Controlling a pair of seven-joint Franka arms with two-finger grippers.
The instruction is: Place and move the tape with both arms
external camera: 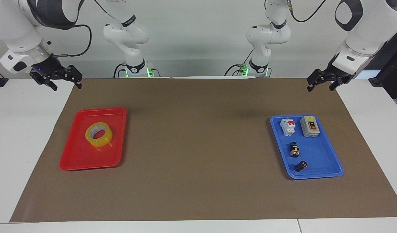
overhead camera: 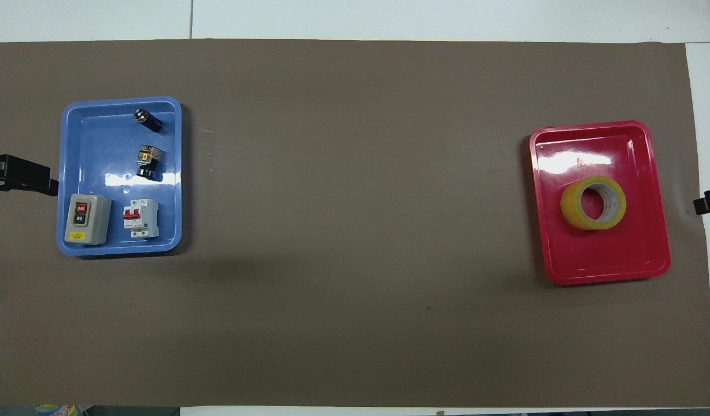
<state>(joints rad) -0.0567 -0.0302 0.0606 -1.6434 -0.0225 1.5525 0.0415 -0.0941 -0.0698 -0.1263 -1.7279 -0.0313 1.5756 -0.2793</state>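
The tape [external camera: 99,134] is being left lying flat in the red tray [external camera: 76,155], at the right arm's end of the table. The right gripper [external camera: 55,78] is being held raised over the mat's edge, fingers spread, nothing gripped. The left gripper [external camera: 324,80] is being kept waiting, spread and empty, near the blue tray [external camera: 327,161].

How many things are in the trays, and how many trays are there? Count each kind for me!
Trays: 2, a red plastic tray and a blue plastic tray
Yellow tape roll: 1
Grey switch box: 1
White circuit breaker with red levers: 1
Small black cylindrical parts: 2
Total: 7
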